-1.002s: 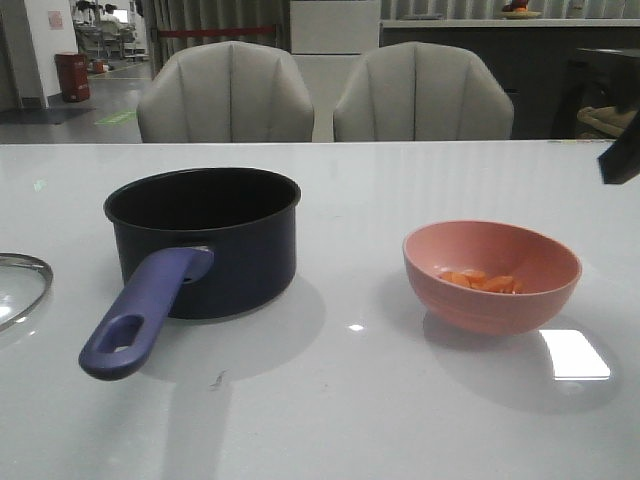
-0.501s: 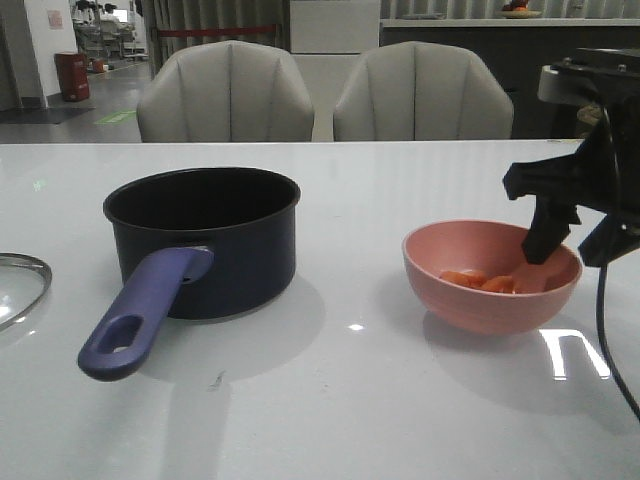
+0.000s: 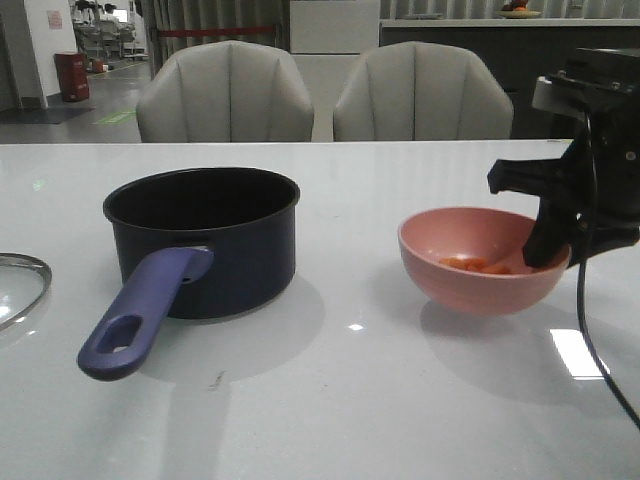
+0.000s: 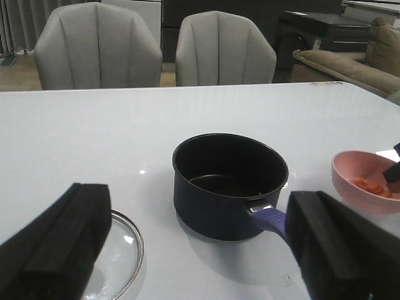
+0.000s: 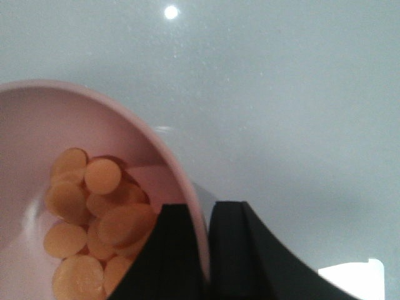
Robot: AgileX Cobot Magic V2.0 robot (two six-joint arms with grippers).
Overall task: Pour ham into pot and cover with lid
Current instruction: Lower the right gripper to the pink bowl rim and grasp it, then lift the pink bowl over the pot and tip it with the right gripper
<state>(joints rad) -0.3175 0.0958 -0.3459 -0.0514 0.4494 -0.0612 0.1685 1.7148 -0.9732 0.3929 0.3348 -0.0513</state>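
The dark navy pot (image 3: 210,245) stands at the table's left of centre, its purple-blue handle (image 3: 140,318) pointing toward me; it looks empty in the left wrist view (image 4: 230,181). The ham (image 3: 474,264), orange-pink pieces (image 5: 94,212), lies in a pink bowl (image 3: 470,285). My right gripper (image 3: 548,248) is shut on the bowl's right rim (image 5: 187,187), one finger inside and one outside (image 5: 206,212). The bowl hangs slightly above the table. The glass lid (image 3: 22,285) lies flat at the far left (image 4: 122,250). My left gripper (image 4: 197,212) is open and empty, held back from the lid and pot.
Two grey chairs (image 3: 225,95) stand behind the table's far edge. The white table (image 3: 350,400) has bare surface between pot and bowl and in front of both. A cable (image 3: 590,340) hangs from the right arm.
My right gripper came in from the right, shut on the pink bowl's rim, and lifted the bowl a little and slightly leftward. The pot and lid have not moved.
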